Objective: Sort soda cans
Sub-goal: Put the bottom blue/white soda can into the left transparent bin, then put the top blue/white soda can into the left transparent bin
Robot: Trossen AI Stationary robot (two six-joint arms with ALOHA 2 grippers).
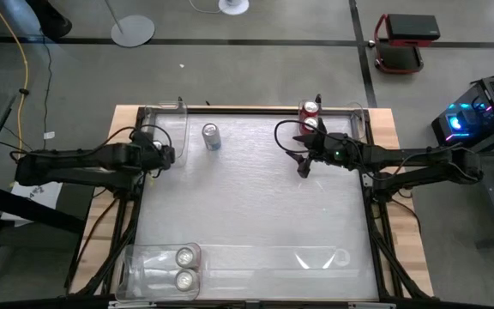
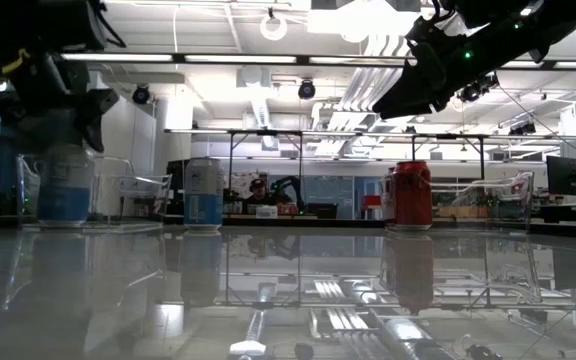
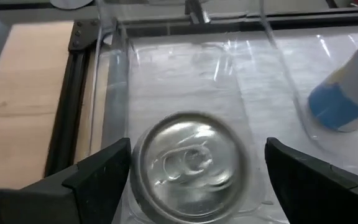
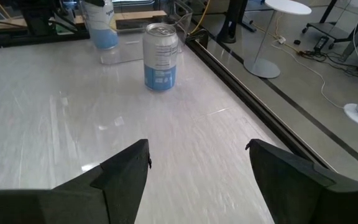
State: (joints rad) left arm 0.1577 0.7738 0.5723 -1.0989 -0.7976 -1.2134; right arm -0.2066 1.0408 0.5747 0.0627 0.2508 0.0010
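A silver-and-blue soda can (image 3: 188, 165) stands upright in a clear bin (image 1: 163, 120) at the table's far left; it also shows in the low view (image 2: 65, 190). My left gripper (image 3: 197, 149) is open just above it, one finger on either side of its silver top, and shows in the high view (image 1: 168, 155). A second silver-and-blue can (image 1: 211, 136) stands on the bare table to the right of that bin and shows in the right wrist view (image 4: 160, 56). Two red cans (image 1: 311, 118) stand at the far right. My right gripper (image 1: 303, 166) hovers open and empty (image 4: 197, 149) near them.
A clear bin (image 1: 157, 266) at the near left holds two silver-topped cans (image 1: 184, 266). Another clear bin (image 1: 324, 257) lies along the near edge. A clear bin (image 1: 354, 120) at the far right holds the red cans. The table's middle is bare.
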